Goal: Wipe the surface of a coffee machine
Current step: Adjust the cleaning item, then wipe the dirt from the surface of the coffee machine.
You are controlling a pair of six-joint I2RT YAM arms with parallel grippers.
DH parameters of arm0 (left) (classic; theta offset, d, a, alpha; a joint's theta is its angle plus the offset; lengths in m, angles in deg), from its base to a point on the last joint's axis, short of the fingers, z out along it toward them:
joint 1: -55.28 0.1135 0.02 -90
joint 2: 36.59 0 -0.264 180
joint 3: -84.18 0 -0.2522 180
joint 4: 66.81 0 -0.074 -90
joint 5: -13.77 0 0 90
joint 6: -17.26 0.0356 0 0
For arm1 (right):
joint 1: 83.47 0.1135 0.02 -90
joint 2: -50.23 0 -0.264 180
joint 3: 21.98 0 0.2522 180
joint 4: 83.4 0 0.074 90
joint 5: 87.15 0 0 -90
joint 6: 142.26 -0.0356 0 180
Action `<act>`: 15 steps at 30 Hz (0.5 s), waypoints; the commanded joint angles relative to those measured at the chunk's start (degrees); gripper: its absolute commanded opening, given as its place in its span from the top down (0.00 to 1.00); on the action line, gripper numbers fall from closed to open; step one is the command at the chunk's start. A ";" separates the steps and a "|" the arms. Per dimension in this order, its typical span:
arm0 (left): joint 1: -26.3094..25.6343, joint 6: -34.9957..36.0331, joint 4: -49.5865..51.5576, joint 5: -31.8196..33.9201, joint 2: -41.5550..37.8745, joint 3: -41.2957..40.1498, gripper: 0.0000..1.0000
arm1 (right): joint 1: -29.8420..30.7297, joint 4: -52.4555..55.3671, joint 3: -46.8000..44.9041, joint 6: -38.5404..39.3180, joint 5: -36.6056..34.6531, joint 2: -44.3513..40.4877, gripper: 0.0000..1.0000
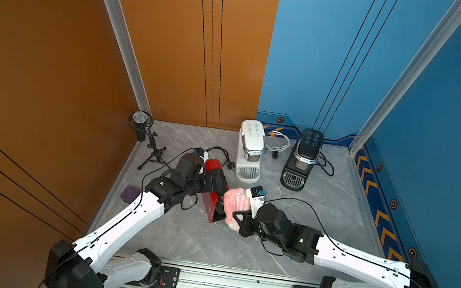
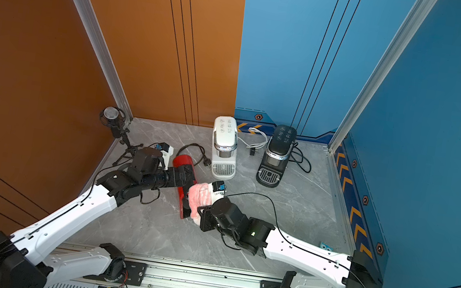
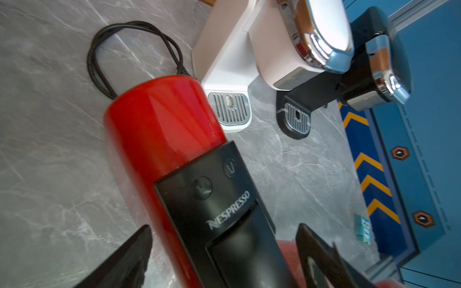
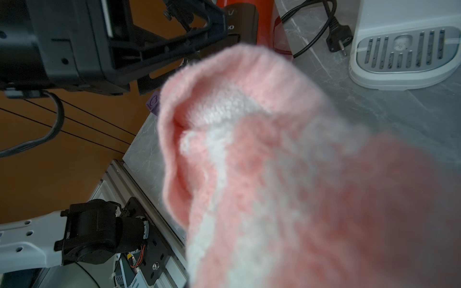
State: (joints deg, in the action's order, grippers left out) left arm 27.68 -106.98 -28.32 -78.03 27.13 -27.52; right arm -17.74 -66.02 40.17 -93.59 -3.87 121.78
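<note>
A red coffee machine (image 1: 213,167) (image 2: 182,161) with a black top panel (image 3: 212,199) stands left of the table's middle. My left gripper (image 1: 221,191) (image 3: 224,227) is open and straddles its black top, one finger (image 3: 139,249) on each side, with small gaps showing. My right gripper (image 1: 236,216) (image 2: 201,211) is shut on a pink-and-white fluffy cloth (image 1: 234,203) (image 4: 274,162). The cloth rests against the machine's front right side. It fills the right wrist view and hides that gripper's fingers.
A white coffee machine (image 1: 249,150) and a black one (image 1: 302,161) stand at the back with loose cables. The red machine's black cable and plug (image 1: 226,156) lie behind it. A microphone on a tripod (image 1: 141,126) and a purple block (image 1: 130,193) sit left.
</note>
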 commanded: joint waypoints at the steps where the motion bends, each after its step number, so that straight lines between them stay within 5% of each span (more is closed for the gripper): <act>1: -1.51 4.77 2.69 10.43 -0.21 -0.53 0.09 | 1.71 -7.24 1.28 -1.31 -0.63 3.02 1.00; 15: -2.54 4.34 2.28 12.74 3.10 -8.55 0.12 | 2.34 -5.60 5.33 -0.43 -1.27 12.40 1.00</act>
State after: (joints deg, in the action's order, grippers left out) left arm 24.82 -104.14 -36.73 -69.74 28.97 -31.82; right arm -13.83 -72.60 44.03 -94.46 -2.60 135.05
